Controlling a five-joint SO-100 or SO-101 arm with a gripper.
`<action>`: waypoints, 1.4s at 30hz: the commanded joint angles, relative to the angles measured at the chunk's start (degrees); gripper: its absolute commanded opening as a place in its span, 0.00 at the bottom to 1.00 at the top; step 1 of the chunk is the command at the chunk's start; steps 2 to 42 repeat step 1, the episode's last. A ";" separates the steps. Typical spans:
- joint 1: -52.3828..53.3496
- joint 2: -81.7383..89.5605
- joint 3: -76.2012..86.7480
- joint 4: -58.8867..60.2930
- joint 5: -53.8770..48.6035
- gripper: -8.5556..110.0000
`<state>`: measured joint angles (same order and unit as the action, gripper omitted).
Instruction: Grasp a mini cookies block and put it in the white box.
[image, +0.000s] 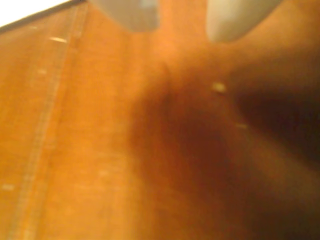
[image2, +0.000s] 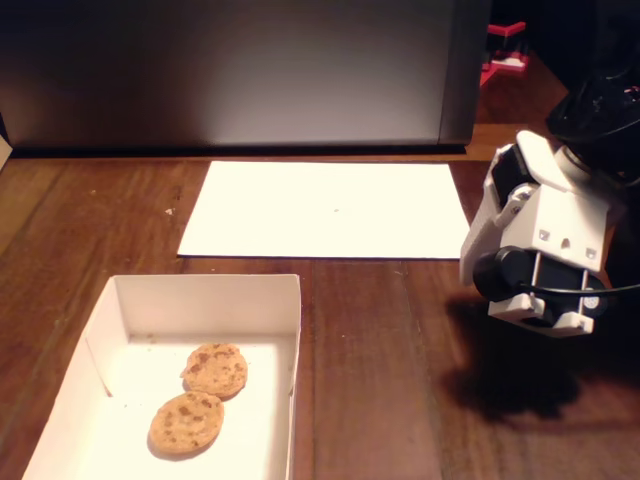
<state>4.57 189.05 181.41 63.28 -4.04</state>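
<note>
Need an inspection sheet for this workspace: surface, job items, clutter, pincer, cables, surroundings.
Surface: dark wooden table, plank seams visible; small pale specks in the wrist view.
Job's things: white box at lower left of the fixed view, two cookies inside, one nearer the back, one nearer the front; no cookie seen outside the box.
Clutter: white sheet lying flat behind the box.
Grippers: pincer seen as two pale fingertips with a gap between them in the wrist view, nothing between them; in the fixed view it is in plain sight at the right.
Cables: thin black cable across the arm's housing.
Surroundings: dark grey panel behind the table; red object at back right.
</note>
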 joint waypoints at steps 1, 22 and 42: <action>0.88 4.22 -0.70 1.23 0.97 0.10; 0.88 4.22 -0.70 1.23 0.97 0.10; 0.88 4.22 -0.70 1.23 0.97 0.10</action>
